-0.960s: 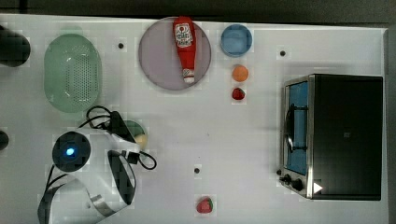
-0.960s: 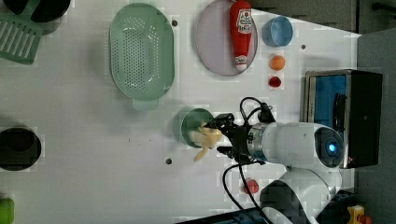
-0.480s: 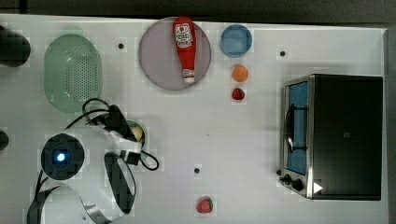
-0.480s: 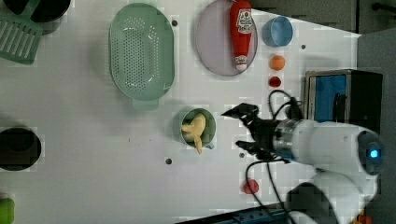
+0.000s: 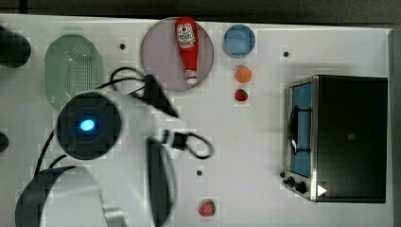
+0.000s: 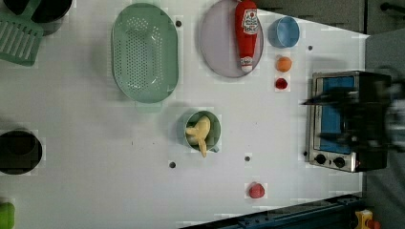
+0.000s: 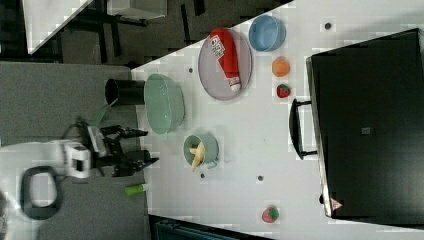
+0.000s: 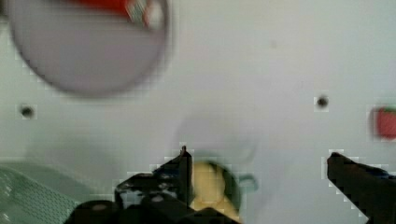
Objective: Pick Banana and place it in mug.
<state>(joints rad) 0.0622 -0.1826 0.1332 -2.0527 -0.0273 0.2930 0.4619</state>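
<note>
White table [image 6: 95, 191] spans the left view. Toaster oven [image 6: 344, 119] at right edge. Green basket [image 6: 144, 52] upper left. Mug [image 6: 215, 125] centre frame, banana [image 6: 200, 133] inside, tip over rim. Gripper [image 7: 142, 146] left of frame in right view, spread wide, empty.

Arm [image 6: 363, 119] motion-blurred in left view; mug [image 8: 233, 186] cut off by wrist view's edge

Ketchup bottle [image 6: 246, 32] lying on grey plate [image 6: 216, 47]; blue cup [image 6: 284, 32], orange ball [image 6: 283, 64], green basket [image 6: 144, 52], toaster oven [image 5: 347, 138], 2 strawberries [image 5: 207, 208] on white table [image 6: 86, 157].
</note>
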